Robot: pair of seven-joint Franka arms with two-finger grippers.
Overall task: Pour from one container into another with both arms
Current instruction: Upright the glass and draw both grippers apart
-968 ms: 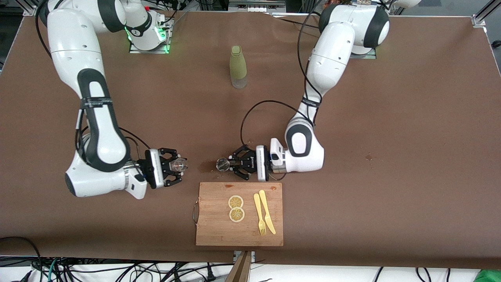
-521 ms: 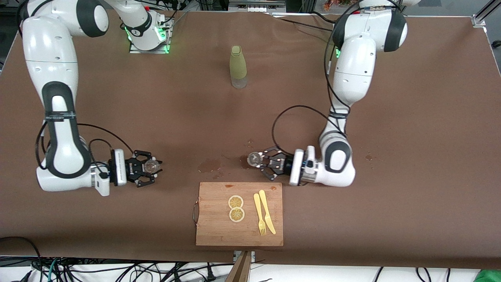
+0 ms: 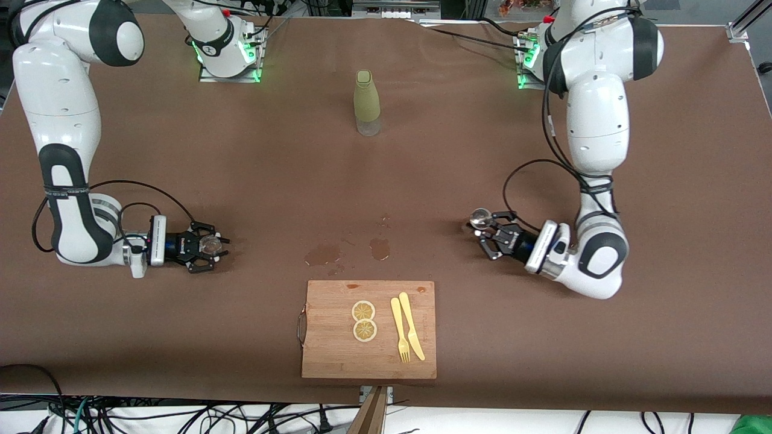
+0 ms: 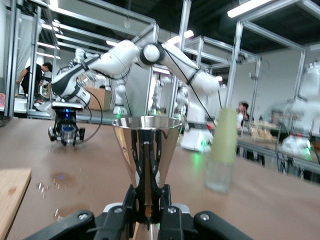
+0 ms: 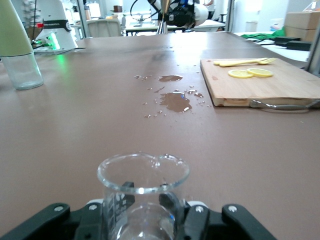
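My left gripper (image 3: 486, 234) is shut on a shiny metal cone-shaped cup (image 3: 480, 216), held upright low over the table toward the left arm's end. In the left wrist view the cup (image 4: 146, 137) stands between the closed fingers of that gripper (image 4: 148, 197). A clear glass beaker (image 3: 211, 244) is clamped upright in my right gripper (image 3: 208, 246), low over the table toward the right arm's end. The right wrist view shows the beaker (image 5: 142, 172) between that gripper's (image 5: 147, 202) fingers; it looks empty.
Two brown puddles (image 3: 380, 248) (image 3: 322, 255) wet the table's middle. Nearer the front camera lies a wooden cutting board (image 3: 329, 349) with two lemon slices (image 3: 364, 320) and a yellow fork and knife (image 3: 407, 331). A green-sleeved bottle (image 3: 367, 102) stands between the bases.
Both arms have drawn apart from the table's middle, each carrying its container toward its own end. The puddles are left uncovered where the two containers met.
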